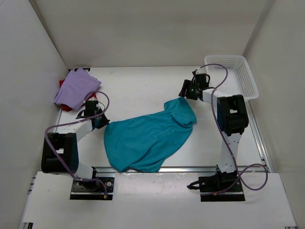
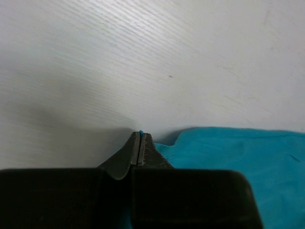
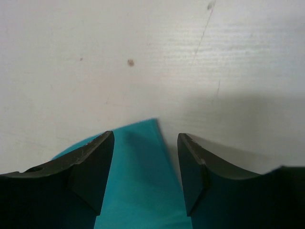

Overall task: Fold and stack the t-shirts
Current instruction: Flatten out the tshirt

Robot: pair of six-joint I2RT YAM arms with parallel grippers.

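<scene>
**Top external view**
1. teal t-shirt (image 1: 147, 138): reference item. It lies unfolded and rumpled on the white table (image 1: 138, 86), spread on a slant from a broad near-left part to a bunched far-right corner.
2. lavender t-shirt (image 1: 76, 88): well apart from the teal t-shirt, to its far left, close to the left wall. It is gathered into a compact pad.
3. dark red t-shirt (image 1: 61, 84): far left of the teal t-shirt, underneath the lavender t-shirt. Only slivers of red show at the lavender edges.
4. basket (image 1: 248, 81): white mesh, to the far right of the teal t-shirt and apart from it, beside the right wall.
5. left gripper (image 1: 101, 122): at the left edge of the teal t-shirt, meeting the cloth. Its jaws are too small to read here.
6. right gripper (image 1: 185, 90): at the far-right corner of the teal t-shirt. Its jaws are too small to read here.

**Left wrist view**

7. left gripper (image 2: 138, 143): tips pressed together with a thin sliver of teal caught between them, so it is clamped on the edge of the teal t-shirt (image 2: 238, 162). The cloth spreads to the right of the tips, and bare table (image 2: 143, 57) lies beyond.

**Right wrist view**

8. right gripper (image 3: 146, 143): fingers (image 3: 90, 162) stand wide apart. A pointed corner of the teal t-shirt (image 3: 138, 191) lies flat on the table (image 3: 143, 57) in the gap between them, not pinched
</scene>
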